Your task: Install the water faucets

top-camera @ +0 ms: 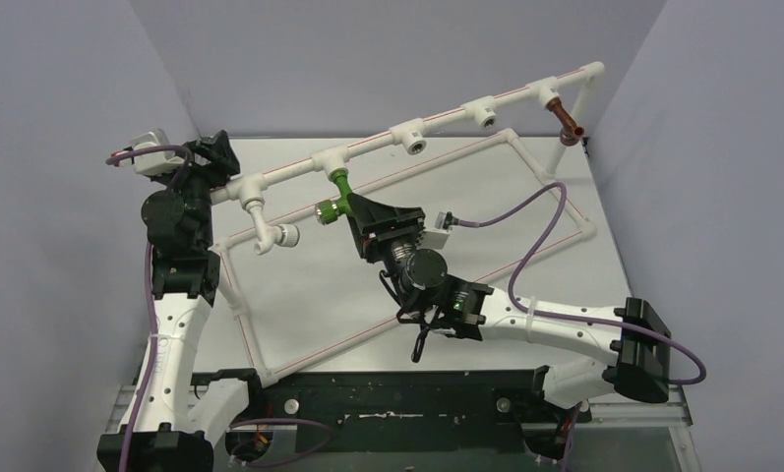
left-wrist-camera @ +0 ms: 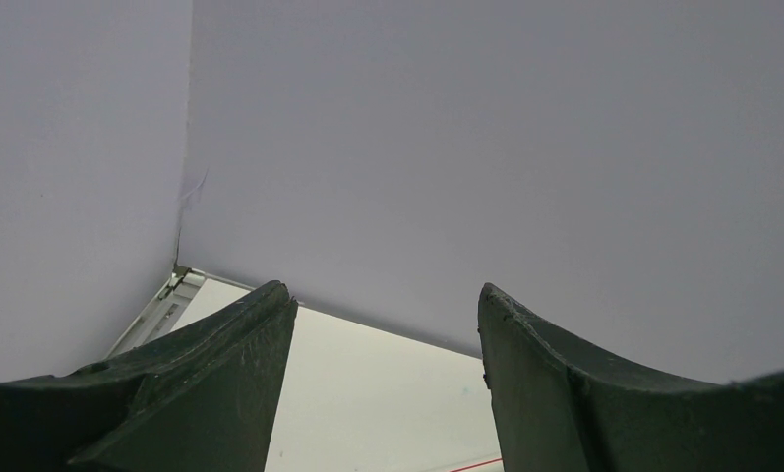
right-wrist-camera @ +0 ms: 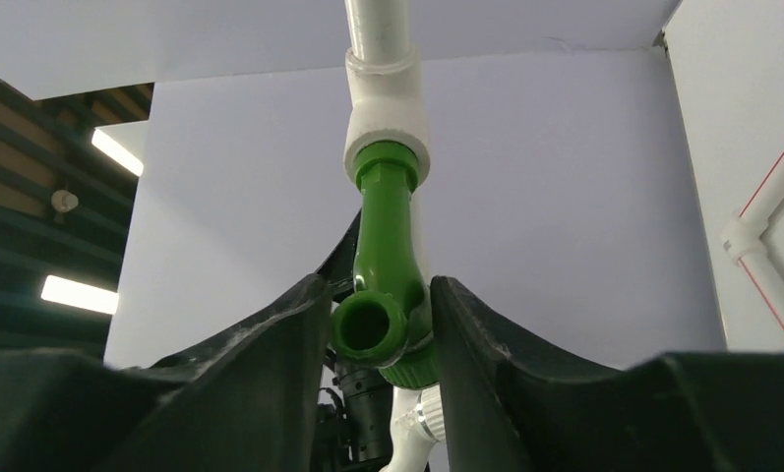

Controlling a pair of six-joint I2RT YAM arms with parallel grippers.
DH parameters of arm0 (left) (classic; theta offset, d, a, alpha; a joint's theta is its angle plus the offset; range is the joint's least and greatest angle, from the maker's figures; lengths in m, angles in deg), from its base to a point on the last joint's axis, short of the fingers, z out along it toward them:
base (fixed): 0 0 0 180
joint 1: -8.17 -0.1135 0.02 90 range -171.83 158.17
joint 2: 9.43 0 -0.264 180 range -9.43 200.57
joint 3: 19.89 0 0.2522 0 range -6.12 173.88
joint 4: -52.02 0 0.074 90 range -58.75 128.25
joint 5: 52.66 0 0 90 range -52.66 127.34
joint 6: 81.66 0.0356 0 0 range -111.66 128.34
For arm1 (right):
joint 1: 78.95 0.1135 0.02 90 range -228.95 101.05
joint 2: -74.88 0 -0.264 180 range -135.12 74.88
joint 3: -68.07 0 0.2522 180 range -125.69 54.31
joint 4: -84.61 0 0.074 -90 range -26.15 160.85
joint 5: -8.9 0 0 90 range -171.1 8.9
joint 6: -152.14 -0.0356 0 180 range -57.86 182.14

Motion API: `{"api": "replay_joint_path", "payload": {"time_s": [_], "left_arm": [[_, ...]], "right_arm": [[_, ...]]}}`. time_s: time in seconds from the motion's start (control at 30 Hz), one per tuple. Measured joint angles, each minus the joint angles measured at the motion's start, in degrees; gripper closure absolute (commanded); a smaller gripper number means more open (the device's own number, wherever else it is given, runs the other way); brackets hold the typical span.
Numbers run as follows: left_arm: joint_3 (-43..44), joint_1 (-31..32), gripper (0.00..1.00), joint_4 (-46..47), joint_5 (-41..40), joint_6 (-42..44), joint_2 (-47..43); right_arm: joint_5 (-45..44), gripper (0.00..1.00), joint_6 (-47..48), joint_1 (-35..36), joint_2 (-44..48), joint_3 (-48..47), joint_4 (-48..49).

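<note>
A: Right gripper [right-wrist-camera: 380, 290] is sitting narrow, flanking the green faucet [right-wrist-camera: 383, 226], which is plugged into the white tee socket [right-wrist-camera: 388, 108] beyond the fingertips.
B: It's looking like light, stiff, slick plastic, so I'm favouring a hold on its body. Whether they're pinching or merely touching, I can't tell. Left gripper [left-wrist-camera: 388, 305] is gaping, empty.

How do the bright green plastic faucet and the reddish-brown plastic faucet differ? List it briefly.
Place: the bright green plastic faucet sits in a socket toward the left of the white pipe frame; the reddish-brown plastic faucet sits at its far right end.
Handling: the green faucet lies between the right gripper's fingers; no gripper is near the reddish-brown one.
Shared: both are plugged into the frame's top pipe.
</note>
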Motion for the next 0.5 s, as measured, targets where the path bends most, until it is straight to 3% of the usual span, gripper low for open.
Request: {"api": "replay_joint_path", "payload": {"time_s": [0.23, 0.5], "left_arm": [[0.0, 0.0, 0.34, 0.1, 0.0, 0.0, 0.1], [0.0, 0.0, 0.34, 0.1, 0.0, 0.0, 0.1]], "right_arm": [[3.6, 0.21, -1.3, 0.5, 1.0, 0.5, -0.4], [3.8, 0.18, 6.8, 0.5, 4.6, 1.4, -1.6]]}}
